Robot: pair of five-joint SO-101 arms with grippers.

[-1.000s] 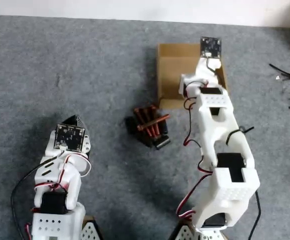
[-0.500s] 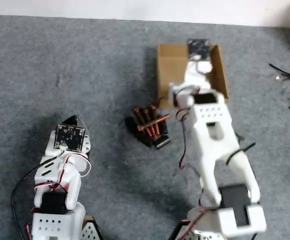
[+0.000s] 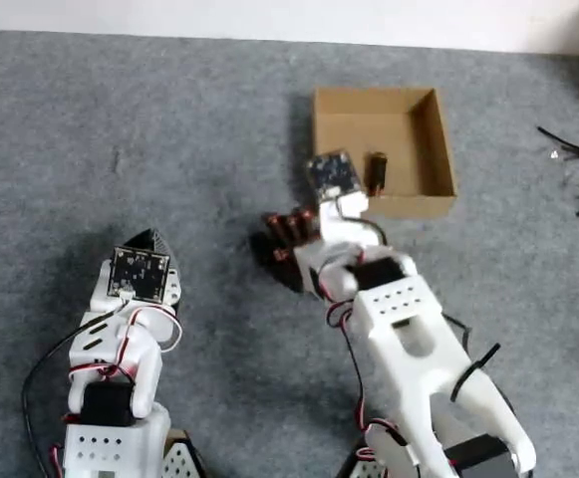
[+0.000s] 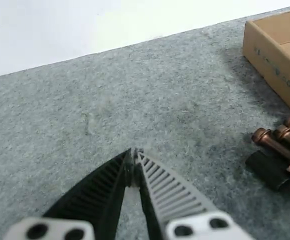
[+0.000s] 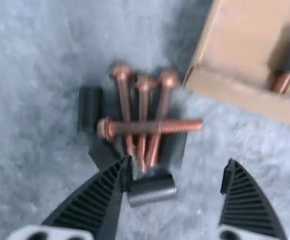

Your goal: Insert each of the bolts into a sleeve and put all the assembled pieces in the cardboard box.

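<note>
Right tool [image 5: 177,162] spread wide over bolts [image 5: 144,100]; left tool [image 4: 135,152] seemingly closed.

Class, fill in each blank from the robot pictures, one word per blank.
The cardboard box holds ____ assembled piece.
The right gripper is ____ over the bolts.
The top bolt lies across ____ others.
The left gripper is ____.
Missing words: one; open; three; shut.
</note>
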